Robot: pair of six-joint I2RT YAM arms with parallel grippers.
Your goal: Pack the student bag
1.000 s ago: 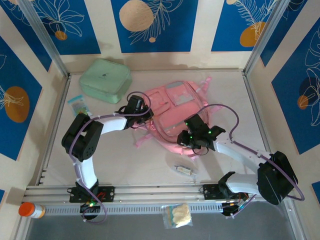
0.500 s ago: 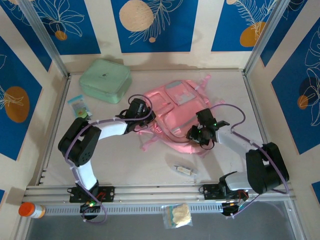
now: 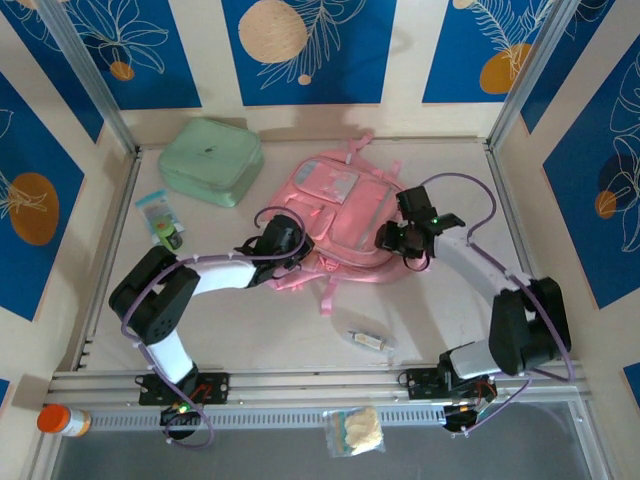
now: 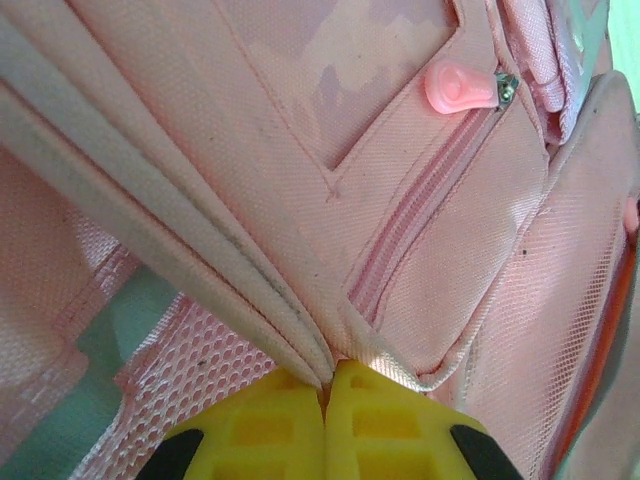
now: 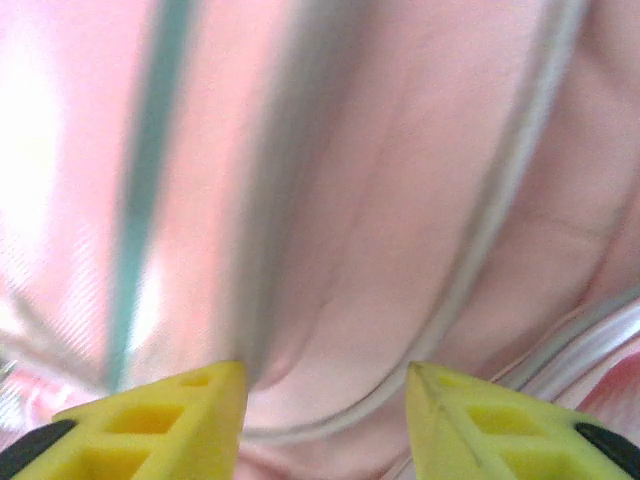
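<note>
From above, the large pink fabric backpack (image 3: 335,215) lies flat mid-table, close beside a mint-green square zip case (image 3: 210,160) at the far left. The left gripper (image 3: 290,245) sits at the backpack's near left edge and the right gripper (image 3: 390,238) at its right side.

On the left wrist, the yellow fingers (image 4: 270,425) are pinched together on a grey-piped fold of the backpack.

On the right wrist, the fingers (image 5: 170,420) stand apart over blurred pink fabric.

a lab test cell: aluminium frame (image 3: 300,384), blue printed wall panels (image 3: 352,62).
</note>
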